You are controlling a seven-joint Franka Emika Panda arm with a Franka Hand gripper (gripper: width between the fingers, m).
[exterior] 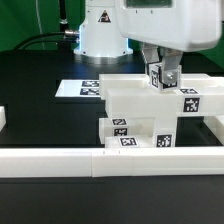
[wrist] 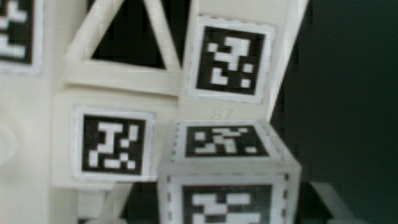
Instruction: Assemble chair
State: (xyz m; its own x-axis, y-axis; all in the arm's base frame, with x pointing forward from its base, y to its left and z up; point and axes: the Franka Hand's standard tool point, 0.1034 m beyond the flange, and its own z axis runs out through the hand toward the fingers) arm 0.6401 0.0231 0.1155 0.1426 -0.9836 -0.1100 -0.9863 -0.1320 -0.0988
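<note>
The partly built chair (exterior: 135,112) stands in the middle of the black table, a glossy white blocky body with several square tags on its faces. My gripper (exterior: 163,82) hangs just over its top right part, shut on a short white tagged post (exterior: 163,74). In the wrist view the held post (wrist: 226,190) fills the near foreground between the dark fingers (wrist: 313,200). Beyond it are a tagged chair frame (wrist: 107,140) and a slanted tagged part (wrist: 231,58). Whether the post touches the chair I cannot tell.
A long low white rail (exterior: 50,160) runs along the table's front and another rail (exterior: 208,130) stands at the exterior view's right. The marker board (exterior: 82,88) lies flat behind the chair. The arm's white base (exterior: 100,30) rises at the back.
</note>
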